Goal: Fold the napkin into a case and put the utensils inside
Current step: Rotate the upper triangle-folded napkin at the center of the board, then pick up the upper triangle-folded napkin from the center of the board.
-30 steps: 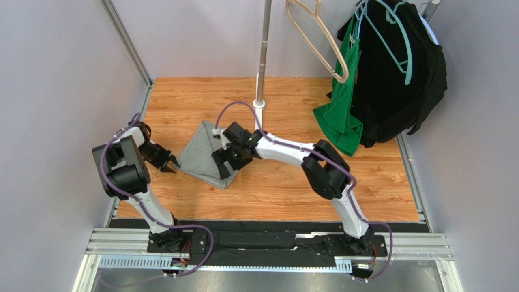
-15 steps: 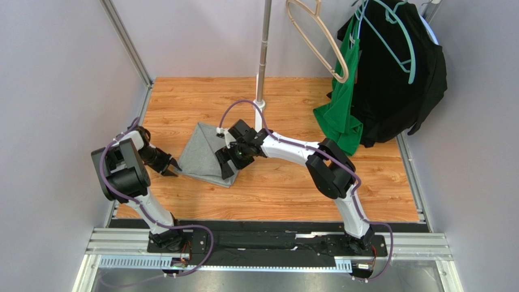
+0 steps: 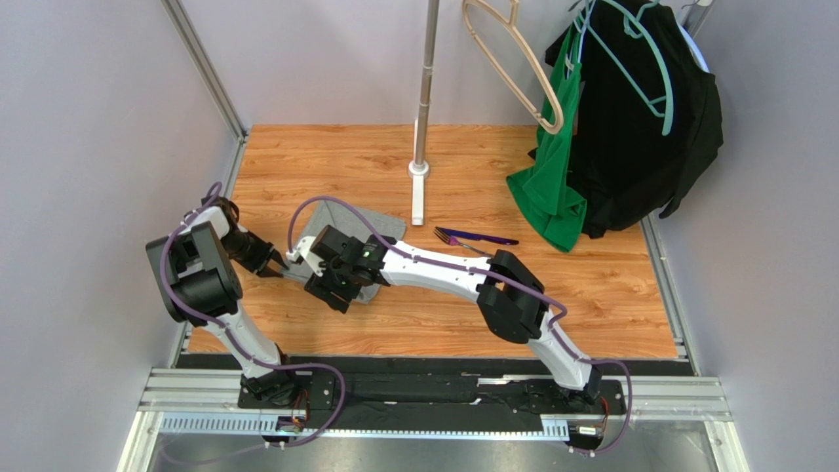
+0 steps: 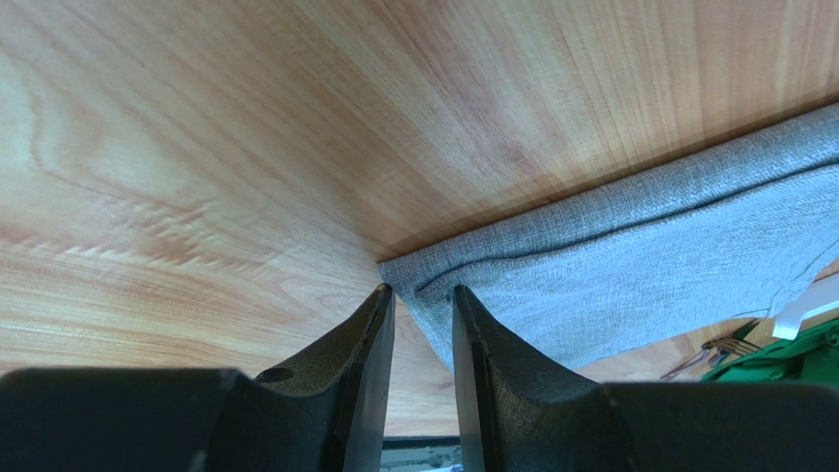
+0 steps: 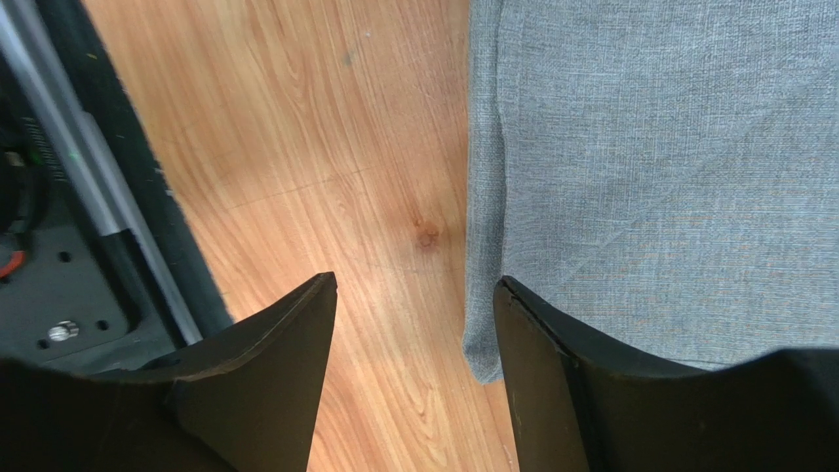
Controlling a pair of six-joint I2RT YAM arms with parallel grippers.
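Observation:
The heather-grey napkin (image 3: 382, 228) lies folded on the wooden table, mostly hidden under my right arm. My left gripper (image 3: 284, 265) is at its left corner. In the left wrist view the fingers stand narrowly apart (image 4: 421, 290) with the napkin's corner (image 4: 630, 265) between the tips, not pinched. My right gripper (image 3: 325, 287) is partly open above the napkin's near edge. In the right wrist view (image 5: 414, 280) one finger is over the cloth (image 5: 670, 147) and the other over bare wood. The dark purple utensil (image 3: 489, 238) and the fork (image 3: 455, 238) lie side by side right of the napkin.
A metal pole with a white foot (image 3: 419, 187) stands behind the napkin. A green garment (image 3: 547, 187) and a black garment (image 3: 640, 128) hang at the back right beside an empty wooden hanger (image 3: 512, 59). The black base rail (image 5: 59, 246) runs along the near edge.
My right arm has shifted a little left and nearer over the napkin, so its gripper is now at the near left edge and the utensils are uncovered. My left gripper has stayed at the napkin's corner.

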